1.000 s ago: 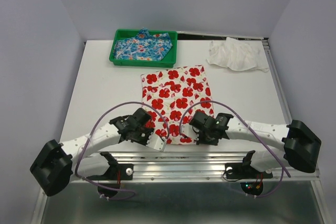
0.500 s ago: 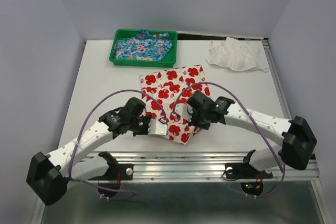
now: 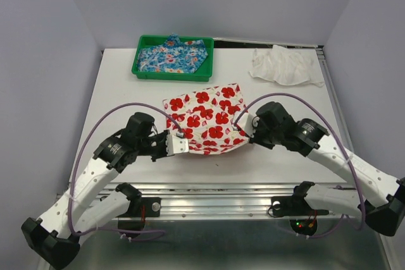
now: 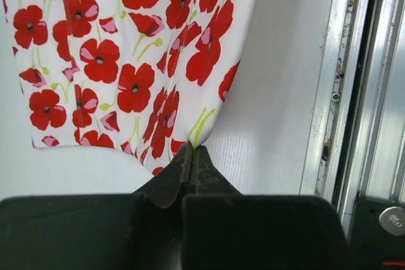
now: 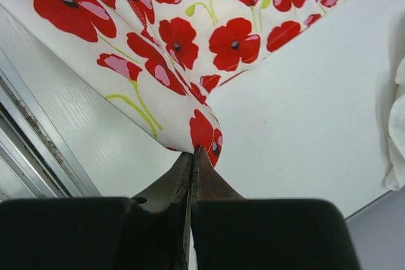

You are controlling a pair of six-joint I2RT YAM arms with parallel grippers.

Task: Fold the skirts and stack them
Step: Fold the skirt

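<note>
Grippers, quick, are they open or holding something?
Left gripper: shut on the red-flowered skirt.
Right gripper: shut on the red-flowered skirt too.

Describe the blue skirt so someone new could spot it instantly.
On the white table, look to the far edge, left of centre, for the green plastic tray. The blue cloth skirt with small white and orange flowers lies bunched inside it; the white red-flowered skirt mid-table and the plain white crumpled cloth lie outside.

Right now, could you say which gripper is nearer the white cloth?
Right. The right gripper sits left of the cloth, closer to the bases, pinching the red skirt; the left gripper pinches its other corner, farther left.
</note>
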